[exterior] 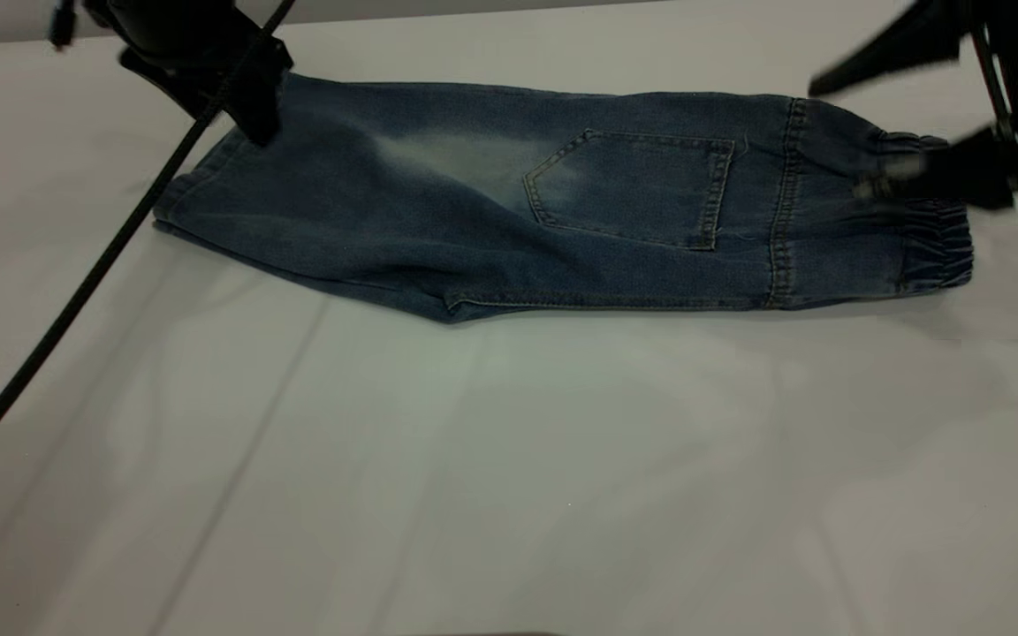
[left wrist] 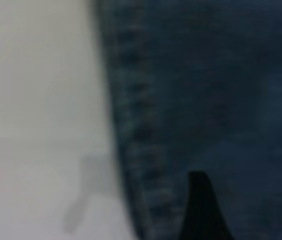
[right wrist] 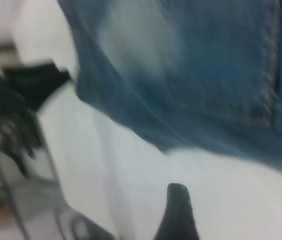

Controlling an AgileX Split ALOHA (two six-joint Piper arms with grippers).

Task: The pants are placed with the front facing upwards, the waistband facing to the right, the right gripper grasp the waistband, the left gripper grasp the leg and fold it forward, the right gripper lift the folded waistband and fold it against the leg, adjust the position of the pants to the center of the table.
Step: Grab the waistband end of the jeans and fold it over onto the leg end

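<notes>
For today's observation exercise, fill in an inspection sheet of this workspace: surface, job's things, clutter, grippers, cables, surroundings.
Surface: the table, white and matte, with faint creases.
Job's things: the pants lie flat, already folded lengthwise, pointed back pocket up; the waistband is at the exterior view's right end, leg hem at its left.
Clutter: nothing seen.
Grippers: the left gripper is at the leg end's far corner, on or just above the denim; jaws state unclear. The right gripper is at the waistband, jaws open, both higher than the fabric, one past its far edge.
Cables: a black cable runs in front of the left gripper and across the table's left side.
Surroundings: a pale strip beyond the table's far edge.
</notes>
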